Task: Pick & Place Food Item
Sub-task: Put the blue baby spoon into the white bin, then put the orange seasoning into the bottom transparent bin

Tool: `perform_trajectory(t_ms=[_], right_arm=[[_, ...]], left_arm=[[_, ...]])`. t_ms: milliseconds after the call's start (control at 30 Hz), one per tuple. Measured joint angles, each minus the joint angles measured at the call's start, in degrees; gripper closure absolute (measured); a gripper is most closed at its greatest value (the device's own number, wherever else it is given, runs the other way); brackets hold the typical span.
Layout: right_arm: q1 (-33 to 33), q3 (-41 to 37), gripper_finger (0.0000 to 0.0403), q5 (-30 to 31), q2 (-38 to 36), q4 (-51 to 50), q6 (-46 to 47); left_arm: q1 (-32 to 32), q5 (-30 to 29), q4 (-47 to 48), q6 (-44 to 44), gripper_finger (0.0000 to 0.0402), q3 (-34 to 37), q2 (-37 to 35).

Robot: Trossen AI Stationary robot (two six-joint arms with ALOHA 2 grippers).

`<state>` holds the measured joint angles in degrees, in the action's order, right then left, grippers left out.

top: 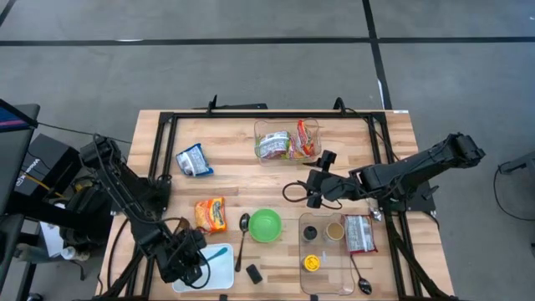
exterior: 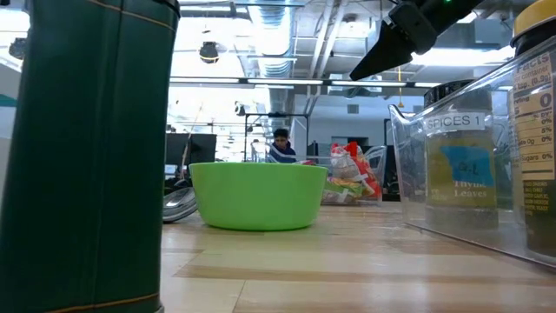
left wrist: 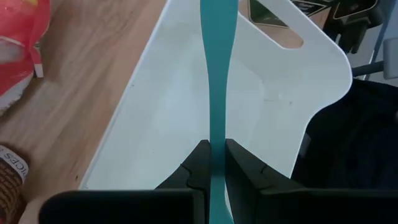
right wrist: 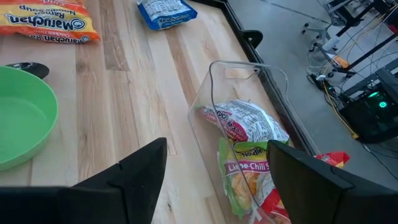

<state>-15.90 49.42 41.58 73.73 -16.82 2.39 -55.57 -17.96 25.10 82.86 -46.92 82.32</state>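
My left gripper (top: 203, 257) sits at the table's near left, over a white cutting board (top: 219, 272), shut on a thin teal utensil (left wrist: 218, 74). My right gripper (top: 314, 189) hovers open above the table's middle, touching nothing; just beyond it a clear bin (right wrist: 214, 93) holds noodle packets (right wrist: 245, 127). An orange ramen packet (top: 211, 214) and a blue packet (top: 194, 160) lie flat on the wood. A green bowl (top: 266, 225) stands between the two grippers. My left gripper pinches the teal utensil's narrow handle (left wrist: 217, 152) between its two fingers (left wrist: 198, 167). The fingers slant down from the near left and lie along the handle. The utensil reaches forward over the cutting board (left wrist: 261, 99); whether its far end rests there, I cannot tell.
A spoon (top: 243, 231) lies left of the bowl, a small black block (top: 253, 272) near the front edge. A clear tray (top: 326, 261) with spice jars, a packet (top: 361, 232) and a second spoon (top: 361, 281) fill the near right. A black frame (top: 159, 142) borders the table.
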Motion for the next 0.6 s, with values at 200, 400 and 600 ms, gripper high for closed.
perform_trajectory(t_ms=[200, 400, 600], right_arm=[[0.0, 0.0, 0.0133, -0.7, 0.0, 0.0, 0.2], [0.0, 0.0, 0.0133, -1.5, 0.0, 0.0, 0.2], [-0.1, 0.0, 0.0133, -1.5, 0.0, 0.0, 0.2]], left_arm=[[0.0, 1.5, 0.0, -0.3, 0.0372, 0.0, 0.0], [0.0, 1.9, 0.0, -0.3, 0.0345, 0.0, 0.0], [0.0, 1.9, 0.0, -0.3, 0.0331, 0.0, 0.0]])
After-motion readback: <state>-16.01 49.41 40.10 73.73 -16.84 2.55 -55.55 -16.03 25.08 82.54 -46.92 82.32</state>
